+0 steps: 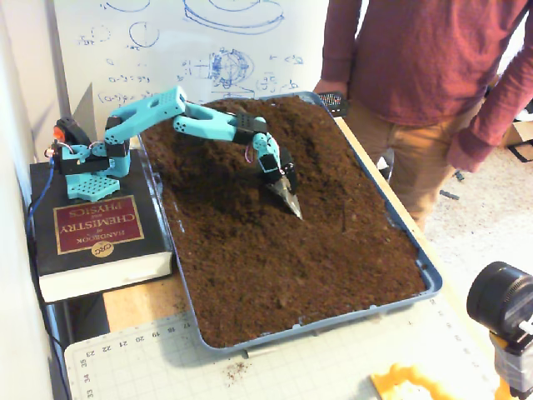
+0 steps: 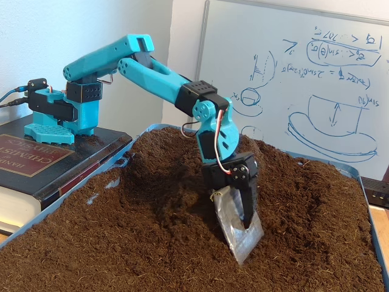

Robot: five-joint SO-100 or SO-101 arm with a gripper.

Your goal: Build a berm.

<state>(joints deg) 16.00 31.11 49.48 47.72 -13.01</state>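
We see matt turquoise plastic on the arm, its gripper black plastic, with a shiny, crinkled silver foil blade taped on. The berm is rough, crumbly, matt brown soil. The tray looks smooth blue plastic. The book has a glossy dark cover, and the whiteboard is smooth and white.

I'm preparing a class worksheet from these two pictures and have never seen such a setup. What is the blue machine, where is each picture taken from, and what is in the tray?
The blue machine is a small robot arm standing on a thick chemistry book. One fixed view looks down from above; the other sits low beside the tray. The blue tray is filled with loose brown soil, heaped higher toward the whiteboard. The gripper carries a flat silvery blade whose tip digs into the soil. A person stands alongside.
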